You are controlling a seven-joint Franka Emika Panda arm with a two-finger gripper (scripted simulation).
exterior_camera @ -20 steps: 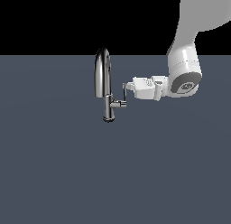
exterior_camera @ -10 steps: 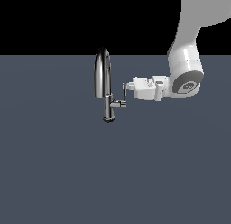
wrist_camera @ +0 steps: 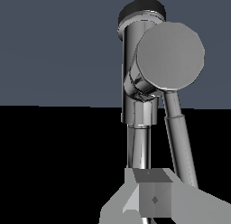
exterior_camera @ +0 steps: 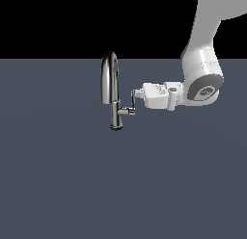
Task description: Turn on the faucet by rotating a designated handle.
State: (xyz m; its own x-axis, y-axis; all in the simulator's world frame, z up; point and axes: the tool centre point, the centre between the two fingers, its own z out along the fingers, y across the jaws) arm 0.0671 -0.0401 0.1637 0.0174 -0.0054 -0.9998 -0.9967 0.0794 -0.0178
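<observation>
Nearest the camera was just flat slate-grey floor (exterior_camera: 72, 185), and the faucet (exterior_camera: 111, 79) stood on it about mid-scene with its handle (exterior_camera: 133, 102) poking toward the exterior view's right. The gripper (exterior_camera: 135, 93) reached in sideways, tips at the handle's upper end, but I couldn't tell how far the jaws were apart or whether they held it. Behind was plain black backdrop (exterior_camera: 72, 21).

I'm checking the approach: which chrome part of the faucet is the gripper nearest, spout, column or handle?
The handle: the thin lever rising from the stub beside the column. The gripper is at its tip; the spout arches beyond.
</observation>
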